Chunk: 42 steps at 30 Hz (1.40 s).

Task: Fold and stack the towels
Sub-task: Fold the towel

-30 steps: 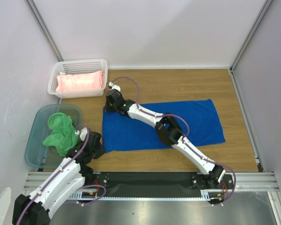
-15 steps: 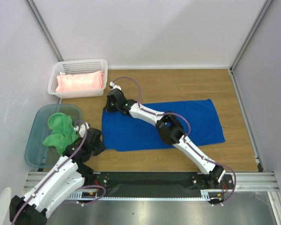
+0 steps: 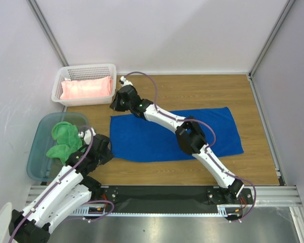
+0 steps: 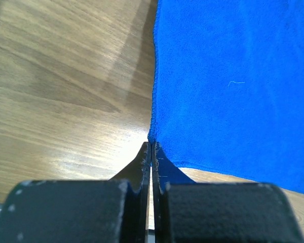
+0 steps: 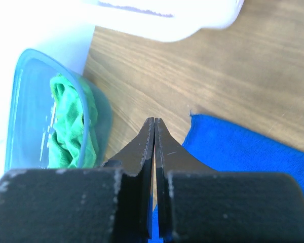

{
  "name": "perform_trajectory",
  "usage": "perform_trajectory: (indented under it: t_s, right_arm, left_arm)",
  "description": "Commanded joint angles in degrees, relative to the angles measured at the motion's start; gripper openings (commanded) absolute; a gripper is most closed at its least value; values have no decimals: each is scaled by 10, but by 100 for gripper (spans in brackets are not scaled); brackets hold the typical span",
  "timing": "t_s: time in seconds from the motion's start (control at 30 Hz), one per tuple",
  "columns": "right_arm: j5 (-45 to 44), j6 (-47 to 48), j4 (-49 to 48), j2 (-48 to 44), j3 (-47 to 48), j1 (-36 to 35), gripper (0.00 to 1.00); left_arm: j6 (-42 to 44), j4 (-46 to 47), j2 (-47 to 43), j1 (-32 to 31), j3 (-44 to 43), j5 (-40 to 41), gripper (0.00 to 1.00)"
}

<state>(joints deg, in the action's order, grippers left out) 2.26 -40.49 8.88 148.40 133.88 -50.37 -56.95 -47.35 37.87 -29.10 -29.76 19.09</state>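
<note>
Blue towel (image 3: 228, 126) spread flat (one stray thread), corner pinched by left gripper (image 4: 151, 147), right gripper (image 5: 154, 121) clenched empty

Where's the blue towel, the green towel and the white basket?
blue towel (image 3: 220, 129): top view, on its flat right half.
green towel (image 3: 63, 135): top view, on its crumpled middle.
white basket (image 3: 88, 72): top view, on its far wall.

The blue towel (image 4: 233, 76) is fuzzy cloth with tiny loops. The counter (image 4: 55, 91) is smooth wood with a soft shine. The green towel (image 5: 71, 121) is nubbly cloth, and it lies in a shiny see-through plastic tub (image 5: 25, 86). My left pincer (image 4: 151, 149) and right pincer (image 5: 154, 126) are dull black with pale scuffs.
</note>
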Motion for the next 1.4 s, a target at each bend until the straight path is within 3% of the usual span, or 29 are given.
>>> perform_trajectory:
  t_s: [0.0,0.17,0.23,0.77,1.37]
  right_arm:
    - [11,1,-9,-19,10,5,0]
    - [3,14,21,24,59,-7,22]
    - [3,9,28,45,72,-10,27]
    - [-49,12,59,93,112,-27,40]
    - [-96,30,72,139,138,-44,48]
  left_arm:
    - [-3,1,3,-8,-7,10,0]
    - [-10,19,0,-10,17,-6,0]
    - [-7,25,0,-10,20,-8,0]
    - [2,32,-7,-13,37,-13,0]
    - [5,41,-12,-13,45,-17,0]
